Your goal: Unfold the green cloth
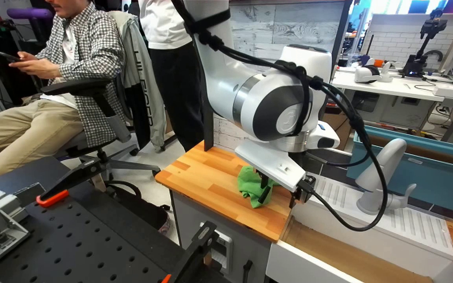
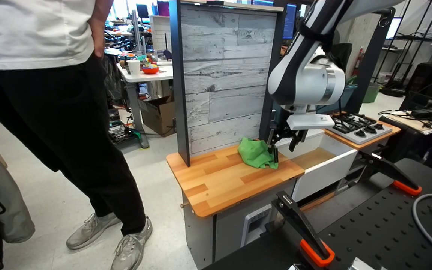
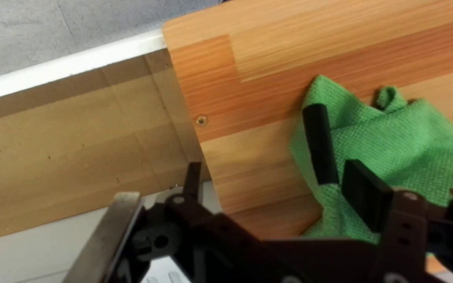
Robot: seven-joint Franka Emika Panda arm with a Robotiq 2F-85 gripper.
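Observation:
The green cloth [image 1: 248, 184] lies crumpled on the wooden counter [image 1: 210, 184], with folds and a small curled corner. It also shows in an exterior view [image 2: 253, 154] and in the wrist view [image 3: 403, 145]. A black stick-like piece [image 3: 321, 143] lies over the cloth's edge in the wrist view. My gripper [image 3: 273, 177] is open with nothing between its fingers. One finger is over the cloth; the other is over the counter's edge by the open drawer. In both exterior views the gripper [image 1: 278, 192] [image 2: 281, 145] hangs low beside the cloth. Whether a finger touches the cloth I cannot tell.
An open white drawer [image 2: 323, 165] adjoins the counter. A white ribbed surface [image 1: 419, 226] with a grey faucet-like piece [image 1: 385, 169] stands beside it, with a blue bin [image 1: 439, 179] behind. A wood-patterned panel [image 2: 231, 75] rises behind the counter. A stove [image 2: 366, 127] lies beyond the drawer.

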